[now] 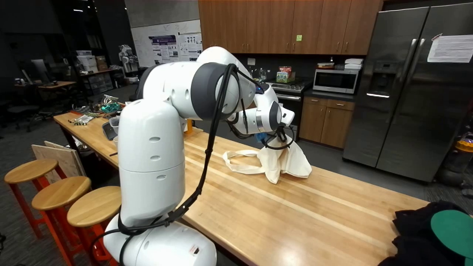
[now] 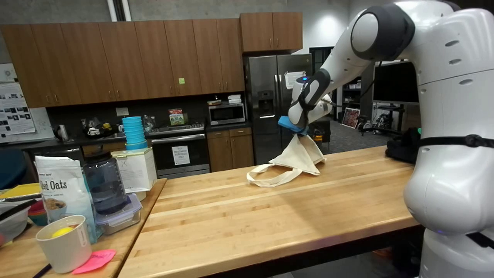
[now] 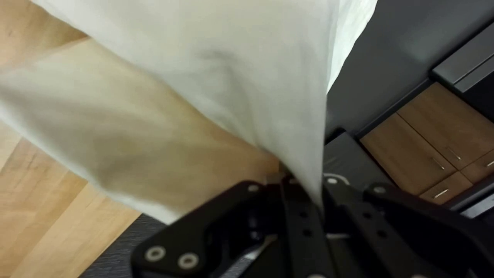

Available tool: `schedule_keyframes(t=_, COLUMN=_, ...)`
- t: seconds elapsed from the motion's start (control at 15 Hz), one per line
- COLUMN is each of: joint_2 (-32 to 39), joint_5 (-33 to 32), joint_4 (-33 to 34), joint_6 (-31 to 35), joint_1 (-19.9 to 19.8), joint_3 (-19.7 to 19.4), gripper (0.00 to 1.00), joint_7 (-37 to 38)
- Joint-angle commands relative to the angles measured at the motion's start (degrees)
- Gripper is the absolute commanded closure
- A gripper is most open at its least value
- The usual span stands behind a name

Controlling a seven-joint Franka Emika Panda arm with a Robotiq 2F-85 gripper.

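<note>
Hours read from the cream cloth bag [image 2: 294, 155], in an exterior view. Far left, 8 o'clock, second worktop [image 2: 122, 239]: light mug [image 2: 63, 249] with a yellow thing [image 2: 62, 231] inside, pink paper [image 2: 99, 258] at its foot. Oats pouch [image 2: 58, 195] next, 9 o'clock. Dark jar [image 2: 103, 181] just right of it, also 9; lidded container [image 2: 122, 217] at 8. White box [image 2: 133, 170], 9 o'clock, blue stack [image 2: 133, 131] seen above it. Then the main worktop [image 2: 231, 224], cloth bag near its far edge: strap [image 2: 276, 182] at 8 o'clock, close in, lying in a loop. Bag itself rises to a peak, lower corners apparently on the worktop. Gripper [image 3: 303, 185] at 12, right on the peak, jaws closed tight with the cloth pinched between; wrist view has that grip around 5 o'clock from its centre, fabric spreading toward 10 to 12. Black item [image 2: 401, 151] farther right, 3 o'clock, well apart from the bag. Robot arm [image 2: 451, 112] last, between 2 and 3, stretched across to the bag.
</note>
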Motion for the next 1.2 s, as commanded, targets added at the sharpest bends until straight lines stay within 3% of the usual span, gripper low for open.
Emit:
schedule_keyframes(t=0.0, joint_2=-2.1, joint_5=3.0, joint_4=-1.7, joint_6=0.9, joint_1=-1.8, joint_3=0.3, gripper=0.99, joint_7=-2.0)
schedule_keyframes(t=1.13, joint_2=-1.6, joint_5=15.3, joint_4=-0.9, joint_6=1.3, joint_1=-8.0, joint_3=0.7, gripper=0.99, joint_7=-8.5)
